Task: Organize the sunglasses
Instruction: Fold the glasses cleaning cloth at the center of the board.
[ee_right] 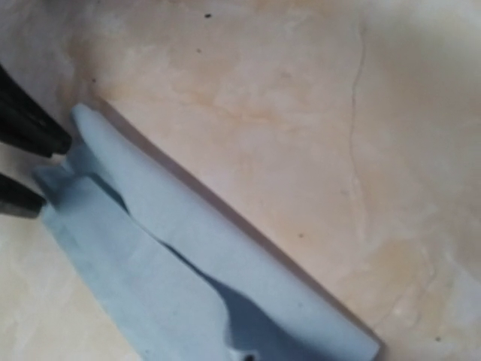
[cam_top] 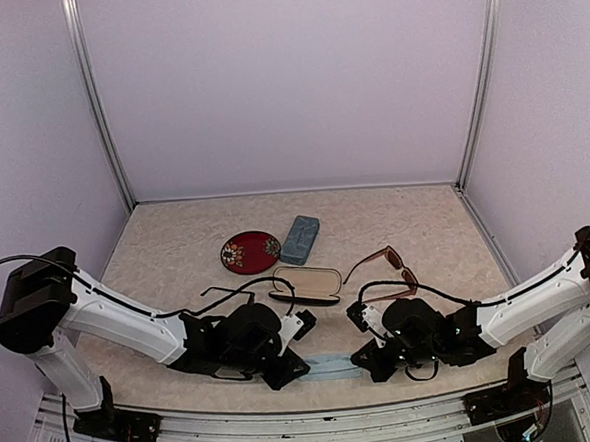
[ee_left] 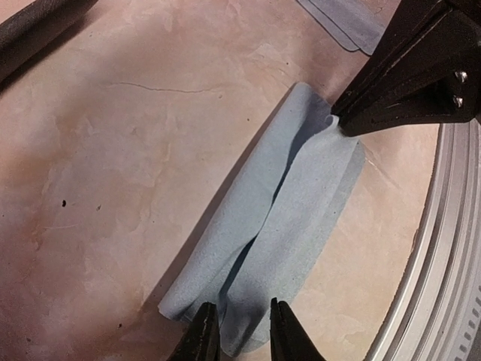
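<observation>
- Top external view shows the reddish-brown sunglasses [cam_top: 383, 268] lying on the table [cam_top: 167, 254] beyond the right gripper [cam_top: 371, 355]. They are farther from the bases and a little toward the middle, near the gripper but apart from it, and plainly closer to the right arm than to the left.
- Their long axis runs roughly front to back, slightly tilted, with one temple reaching out to the left.
- I cannot pick out the thin black-framed pair for certain. The thin dark lines beside the black-rimmed oval case [cam_top: 306, 286], ahead of the left gripper [cam_top: 289, 367], could be frame or arm cable.
- Both grippers sit low at the near edge, facing each other along a folded blue cloth [ee_left: 285, 203] that lies left to right between them.
- The left wrist view shows the right jaws closed on one end of the cloth. The left fingers stand narrow astride the other end, and I cannot tell whether they pinch it.
- Reaching either pair likely means letting go of the cloth and moving away from the bases.
- The surface is flat, matte, mottled beige. A red round disc [cam_top: 250, 252] and a blue-grey case [cam_top: 300, 239] lie farther back, and pale walls [cam_top: 286, 81] close three sides.
</observation>
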